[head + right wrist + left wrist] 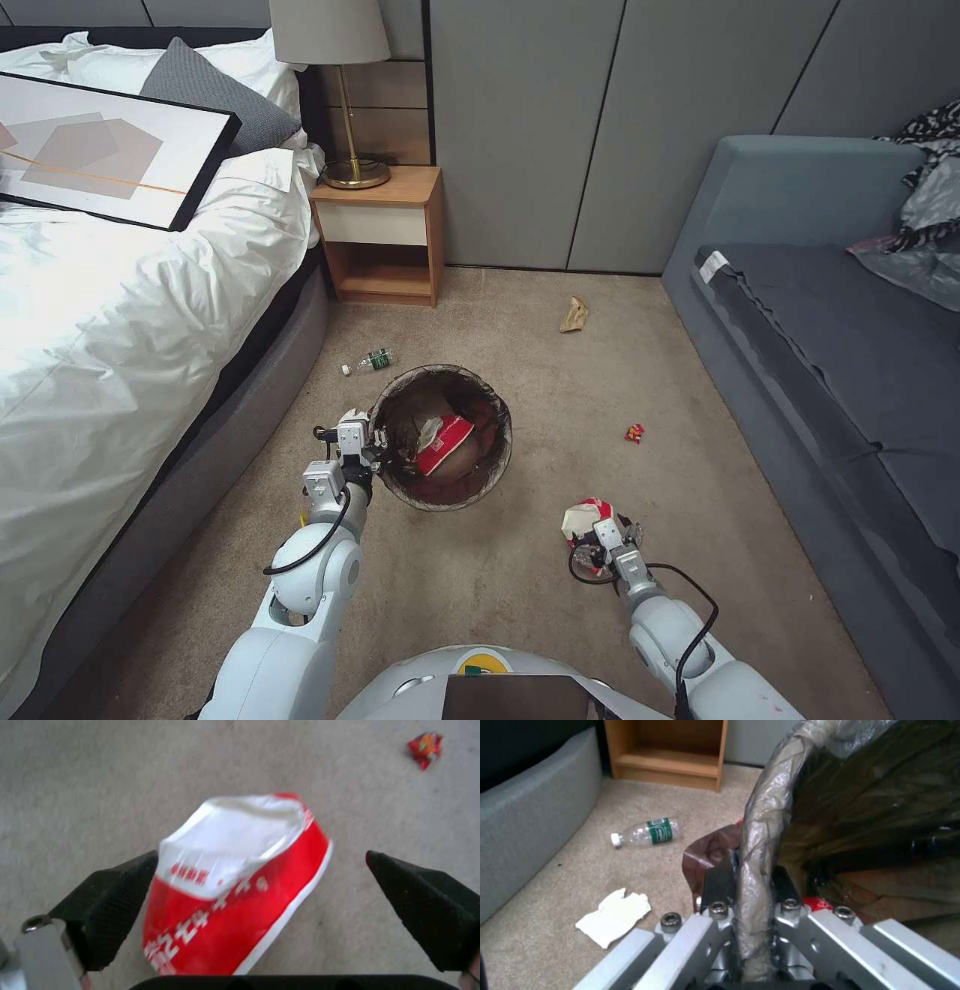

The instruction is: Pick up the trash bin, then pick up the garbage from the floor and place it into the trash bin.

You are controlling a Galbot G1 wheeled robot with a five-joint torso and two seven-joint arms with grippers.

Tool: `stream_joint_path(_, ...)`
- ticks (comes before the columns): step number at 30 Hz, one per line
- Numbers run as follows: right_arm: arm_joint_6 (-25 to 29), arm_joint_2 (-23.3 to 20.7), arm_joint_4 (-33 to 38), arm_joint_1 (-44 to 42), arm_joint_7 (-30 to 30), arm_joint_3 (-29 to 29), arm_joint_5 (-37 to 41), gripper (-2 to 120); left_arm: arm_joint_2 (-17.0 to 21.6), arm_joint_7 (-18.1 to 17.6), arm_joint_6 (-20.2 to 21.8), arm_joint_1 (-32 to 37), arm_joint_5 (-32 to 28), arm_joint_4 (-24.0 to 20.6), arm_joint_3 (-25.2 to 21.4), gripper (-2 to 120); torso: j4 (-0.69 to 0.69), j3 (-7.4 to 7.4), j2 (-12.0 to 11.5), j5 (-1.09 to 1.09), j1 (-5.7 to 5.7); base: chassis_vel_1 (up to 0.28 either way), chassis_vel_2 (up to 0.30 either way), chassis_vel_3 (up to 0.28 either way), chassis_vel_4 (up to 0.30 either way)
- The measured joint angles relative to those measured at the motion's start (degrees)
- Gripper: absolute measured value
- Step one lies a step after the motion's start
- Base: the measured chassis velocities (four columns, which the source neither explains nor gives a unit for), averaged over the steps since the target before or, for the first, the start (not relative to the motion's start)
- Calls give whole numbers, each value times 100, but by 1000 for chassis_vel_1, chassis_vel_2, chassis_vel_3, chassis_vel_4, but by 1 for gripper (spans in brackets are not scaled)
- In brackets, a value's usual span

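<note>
left gripper (pixel 750 885) jaws clamped; right gripper (pixel 260 885) jaws spread, lowered.

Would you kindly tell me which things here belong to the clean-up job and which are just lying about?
Job: trash bin in left pincer; red-and-white carton between the open right pincer; bottle; tissue; tan bag; small wrapper.
Just lying about: lamp; picture frame.

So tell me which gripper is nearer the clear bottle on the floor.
Left. The left gripper, clamped on the trash bin rim, sits just short of the bottle; the right gripper is to the right of the bin, over a red-and-white carton.

carton's (pixel 235 888) lower end behind tool
</note>
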Motion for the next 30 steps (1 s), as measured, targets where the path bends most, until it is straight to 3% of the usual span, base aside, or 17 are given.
stream_joint_path(5,-1,13,-125,-19,-57,-42,-56,87,2,-4,-1,-13,-6,0,-7,2,0,0,0,0,0,0,0,0,0)
stream_joint_path(13,71,158,-291,-3,-225,-154,-6,51,-22,-9,-1,-38,-3,6,6,2,0,0,0,0,0,0,0,0,0)
stream_joint_path(18,131,233,-314,28,-243,-188,28,38,-28,-9,2,-39,-3,6,4,2,0,0,0,-1,0,0,0,0,0)
stream_joint_path(26,246,433,-408,102,-223,-239,-17,6,-26,-7,14,-26,0,-26,-6,2,0,0,0,-1,0,0,0,0,0)
stream_joint_path(30,314,423,-399,94,-221,-235,-54,0,-37,-6,13,-21,-1,-26,-4,2,0,0,0,-1,0,0,0,0,0)
